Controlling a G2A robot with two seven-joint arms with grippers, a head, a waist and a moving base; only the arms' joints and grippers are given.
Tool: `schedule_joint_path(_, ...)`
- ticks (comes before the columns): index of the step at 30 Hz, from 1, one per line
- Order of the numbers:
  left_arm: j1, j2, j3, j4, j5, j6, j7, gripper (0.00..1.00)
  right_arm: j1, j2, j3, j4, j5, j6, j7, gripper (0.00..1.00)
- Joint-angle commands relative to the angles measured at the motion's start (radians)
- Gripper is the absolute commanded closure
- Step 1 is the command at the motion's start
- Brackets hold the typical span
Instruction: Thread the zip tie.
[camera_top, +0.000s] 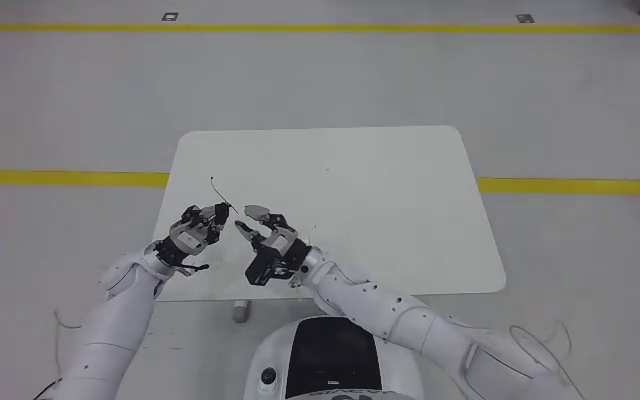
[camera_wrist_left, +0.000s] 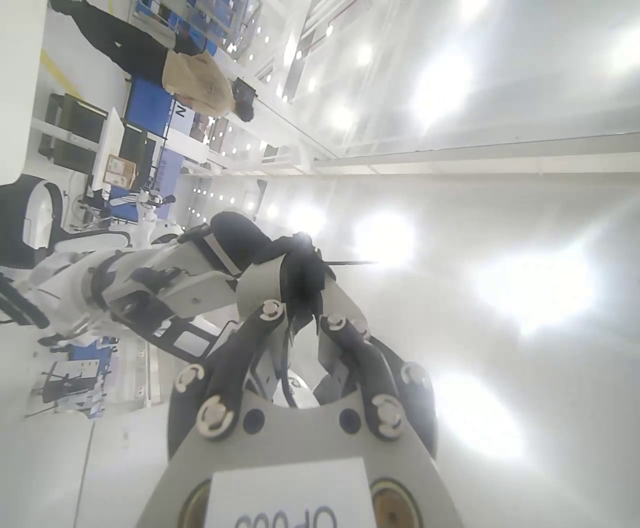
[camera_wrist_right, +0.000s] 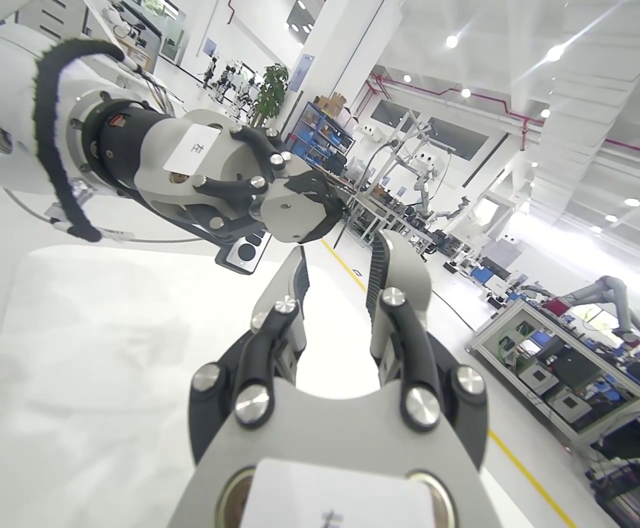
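The zip tie (camera_top: 220, 192) is a thin black strap, and my left gripper (camera_top: 222, 212) is shut on it above the table's near left part. Its free end slants up and away from the fingers. In the left wrist view the left gripper (camera_wrist_left: 300, 270) pinches the dark strap, and the zip tie's tip (camera_wrist_left: 350, 261) pokes out sideways. My right gripper (camera_top: 250, 221) is open just to the right of the left one, with nothing in it. In the right wrist view the right gripper (camera_wrist_right: 345, 260) gapes just below the left gripper (camera_wrist_right: 332, 207) and the hanging zip tie (camera_wrist_right: 341, 231).
The white table (camera_top: 380, 200) has rounded corners and lies bare to the right of and beyond both grippers. A yellow floor line (camera_top: 80, 178) runs behind it. Both grippers hover near the table's front left edge.
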Motion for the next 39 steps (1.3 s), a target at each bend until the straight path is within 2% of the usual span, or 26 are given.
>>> schedule_joint_path(1, 0.0, 0.0, 0.0, 0.0, 0.0, 0.0, 0.0, 1.0, 0.002, -0.005, 0.002, 0.007, 0.0, 0.0, -0.003, 0.76)
schedule_joint_path(11, 0.0, 0.0, 0.0, 0.0, 0.0, 0.0, 0.0, 1.0, 0.014, -0.03, 0.005, 0.042, 0.0, 0.0, -0.02, 0.8)
schedule_joint_path(16, 0.0, 0.0, 0.0, 0.0, 0.0, 0.0, 0.0, 1.0, 0.019, -0.041, 0.005, 0.056, 0.0, 0.0, -0.026, 0.91)
schedule_joint_path(23, 0.0, 0.0, 0.0, 0.0, 0.0, 0.0, 0.0, 1.0, 0.023, -0.052, 0.007, 0.074, 0.0, 0.0, -0.036, 0.84)
schedule_joint_path(28, 0.0, 0.0, 0.0, 0.0, 0.0, 0.0, 0.0, 1.0, 0.025, -0.059, 0.011, 0.085, 0.0, 0.0, -0.042, 0.84)
schedule_joint_path(32, 0.0, 0.0, 0.0, 0.0, 0.0, 0.0, 0.0, 1.0, 0.027, -0.064, 0.014, 0.091, 0.0, 0.0, -0.045, 0.91)
schedule_joint_path(35, 0.0, 0.0, 0.0, 0.0, 0.0, 0.0, 0.0, 1.0, 0.027, -0.067, 0.015, 0.096, 0.0, 0.0, -0.046, 1.0)
schedule_joint_path(39, 0.0, 0.0, 0.0, 0.0, 0.0, 0.0, 0.0, 1.0, 0.026, -0.07, 0.017, 0.102, 0.0, 0.0, -0.046, 1.0)
